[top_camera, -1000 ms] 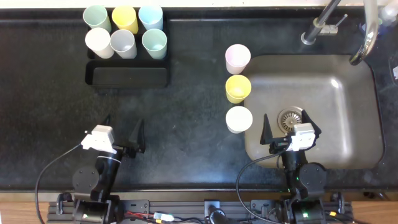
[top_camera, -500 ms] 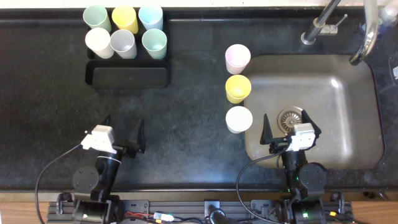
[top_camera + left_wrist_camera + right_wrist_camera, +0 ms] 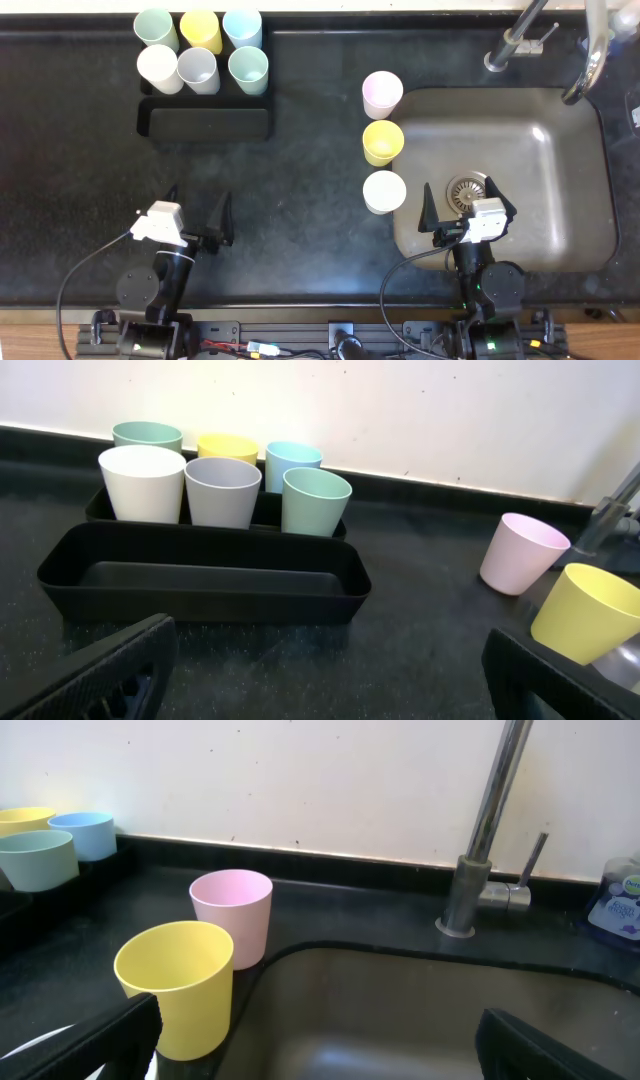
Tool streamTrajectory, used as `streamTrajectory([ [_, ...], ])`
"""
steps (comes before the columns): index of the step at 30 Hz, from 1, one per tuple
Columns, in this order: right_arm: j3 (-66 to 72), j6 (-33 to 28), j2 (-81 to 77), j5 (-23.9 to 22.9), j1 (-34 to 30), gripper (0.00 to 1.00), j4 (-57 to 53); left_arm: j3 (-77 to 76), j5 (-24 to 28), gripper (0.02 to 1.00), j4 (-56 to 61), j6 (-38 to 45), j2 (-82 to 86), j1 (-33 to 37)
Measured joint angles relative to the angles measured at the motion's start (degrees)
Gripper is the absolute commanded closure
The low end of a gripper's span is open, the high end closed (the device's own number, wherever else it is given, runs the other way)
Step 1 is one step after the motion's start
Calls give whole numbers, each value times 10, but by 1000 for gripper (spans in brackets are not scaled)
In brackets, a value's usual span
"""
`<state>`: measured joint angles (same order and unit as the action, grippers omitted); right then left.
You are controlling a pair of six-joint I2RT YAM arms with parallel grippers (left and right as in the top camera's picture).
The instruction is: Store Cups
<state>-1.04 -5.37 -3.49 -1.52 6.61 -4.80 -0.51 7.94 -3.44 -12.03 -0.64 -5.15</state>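
Basically nothing moved: left tool & right tool stayed parked, fingers apart, so pink cup, yellow cup & white cup mid-frame weren't stored yet.

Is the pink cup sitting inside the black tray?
No, the pink cup stands on the counter by the sink, apart from the black tray.
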Motion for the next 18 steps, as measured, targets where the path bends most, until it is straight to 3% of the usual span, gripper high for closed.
streamTrajectory([
  [4,0,0,0,0,0,5,0,-4,7,18,49,4,-36,0],
  [9,0,0,0,0,0,3,1,-94,40,18,45,12,-210,0],
  [14,0,0,0,0,0,3,0,-339,68,18,-96,26,-428,-34],
  [18,0,0,0,0,0,3,1,-554,48,18,-230,29,-577,-103],
])
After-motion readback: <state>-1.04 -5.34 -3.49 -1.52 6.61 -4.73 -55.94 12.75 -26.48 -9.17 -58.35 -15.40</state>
